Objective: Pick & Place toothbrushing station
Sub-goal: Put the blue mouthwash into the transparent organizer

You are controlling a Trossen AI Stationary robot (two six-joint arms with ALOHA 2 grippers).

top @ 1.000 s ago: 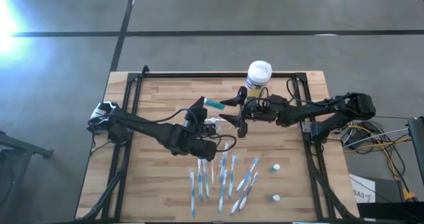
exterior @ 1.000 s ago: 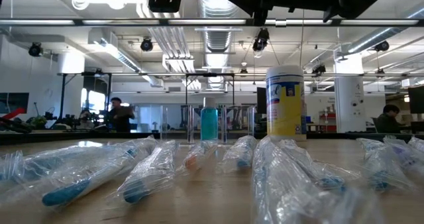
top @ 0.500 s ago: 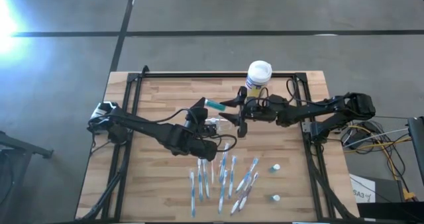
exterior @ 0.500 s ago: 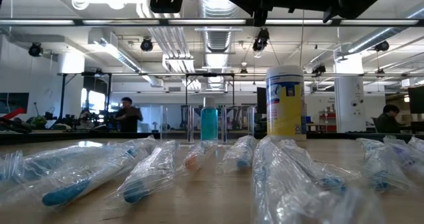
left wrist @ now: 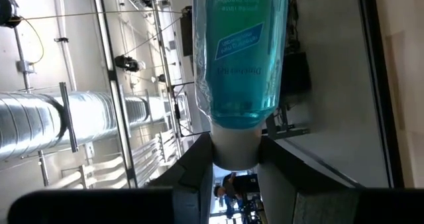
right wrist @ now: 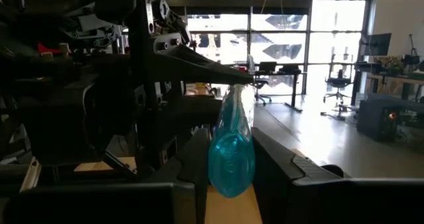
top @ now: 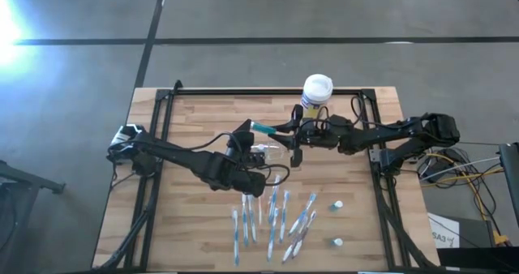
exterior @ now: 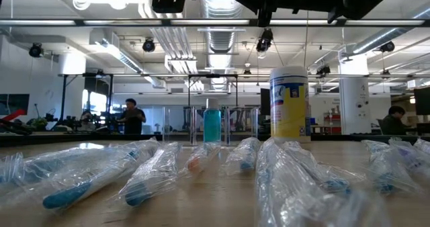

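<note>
Handover is caught mid-air at upper centre of the high view: a blue-liquid bottle [top: 261, 127], wrapped in clear film, is clamped at its white cap by the left gripper [top: 245, 130], while the right gripper [top: 286, 130] is narrowed onto its other end. Its long axis is laid between them. The toothbrushing station [top: 270, 153] is seen just below, on the wooden table [top: 186, 225].

The counter [top: 195, 120] is pale wood with visible grain in butcher-block strips, matt. Toothbrushes [top: 273, 217] lie in crinkled, glossy clear plastic wrappers. The blue bottle [right wrist: 232, 148] is translucent, shiny plastic. The yellow canister [exterior: 289, 111] has a smooth white plastic lid. Both arms look matt black.
</note>
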